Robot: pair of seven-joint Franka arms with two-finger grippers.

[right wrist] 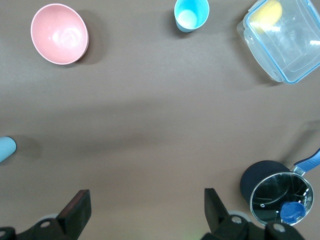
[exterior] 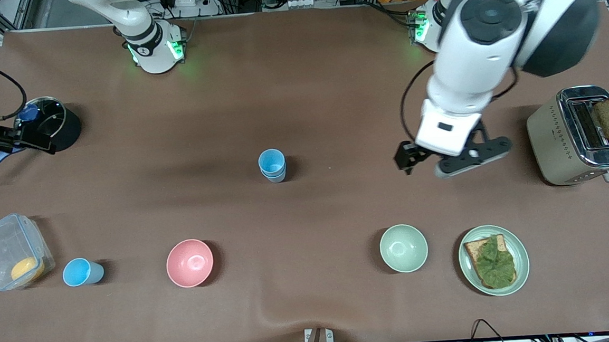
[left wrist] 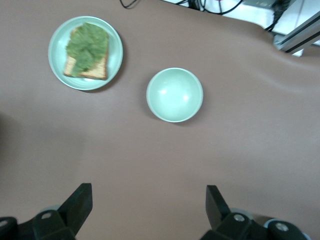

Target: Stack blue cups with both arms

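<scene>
Two blue cups stand nested in the middle of the table, a brighter one inside a paler one; their edge shows in the right wrist view. A third sky blue cup stands between the clear box and the pink bowl, and also shows in the right wrist view. My left gripper is open and empty over bare table between the stack and the toaster; the left wrist view shows its spread fingers. My right gripper is open and empty beside the black pot; the right wrist view shows it.
A pink bowl, a pale green bowl and a plate with topped toast lie along the near side. A clear box sits at the right arm's end. A black pot and a toaster stand at the two ends.
</scene>
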